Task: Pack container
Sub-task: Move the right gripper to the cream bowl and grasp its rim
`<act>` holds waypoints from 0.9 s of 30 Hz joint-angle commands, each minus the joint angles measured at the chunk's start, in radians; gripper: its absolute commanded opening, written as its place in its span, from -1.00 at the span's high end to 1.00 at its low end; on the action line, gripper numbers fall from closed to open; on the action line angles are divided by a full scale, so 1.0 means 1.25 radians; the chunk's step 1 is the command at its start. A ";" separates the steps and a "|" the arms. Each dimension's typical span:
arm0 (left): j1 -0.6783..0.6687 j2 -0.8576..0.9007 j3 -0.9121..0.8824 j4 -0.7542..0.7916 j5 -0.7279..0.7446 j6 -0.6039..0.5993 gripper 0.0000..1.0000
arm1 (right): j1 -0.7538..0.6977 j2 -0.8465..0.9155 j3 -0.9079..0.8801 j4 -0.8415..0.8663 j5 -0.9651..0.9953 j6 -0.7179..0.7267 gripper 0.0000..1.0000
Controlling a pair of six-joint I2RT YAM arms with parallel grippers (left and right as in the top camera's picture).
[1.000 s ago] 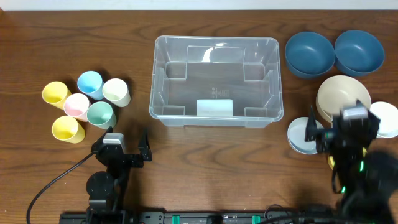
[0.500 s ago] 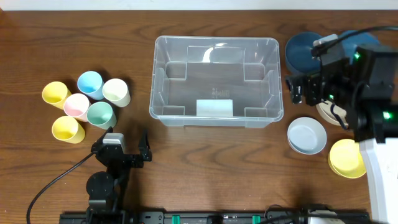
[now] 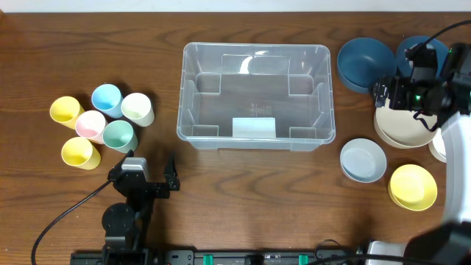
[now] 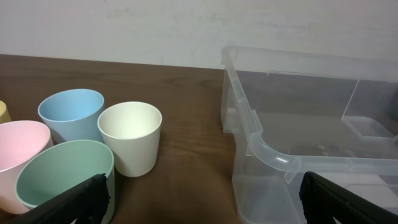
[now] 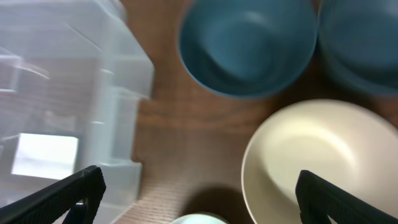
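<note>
- My right pincer [image 5: 199,196], fingers spread wide, hovers above the cream bowl [image 5: 317,162].
- The bin [image 3: 255,46] lies just to its left, long axis running crosswise.
- My left pincer [image 4: 199,202] is spread too, with the bin ahead and to the right.

Clear container [image 3: 256,46], blue bowls [image 3: 366,62], pastel cups [image 3: 107,98]

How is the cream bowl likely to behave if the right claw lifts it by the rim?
The cream bowl looks rigid and smooth, so it may slip in a rim pinch. It is wide and low, so a push should slide it, not tip it. It is empty, so probably light.
</note>
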 commanded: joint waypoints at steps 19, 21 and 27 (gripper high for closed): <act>0.004 -0.005 -0.013 -0.024 0.009 0.008 -0.96 | -0.007 0.104 0.015 0.056 -0.156 0.021 -0.88; 0.004 -0.005 -0.013 -0.024 0.009 0.008 -0.96 | -0.002 0.104 0.015 0.042 -0.090 0.063 -0.80; 0.004 -0.005 -0.013 -0.024 0.009 0.008 -0.96 | 0.012 0.104 0.014 -0.042 0.086 0.161 -0.77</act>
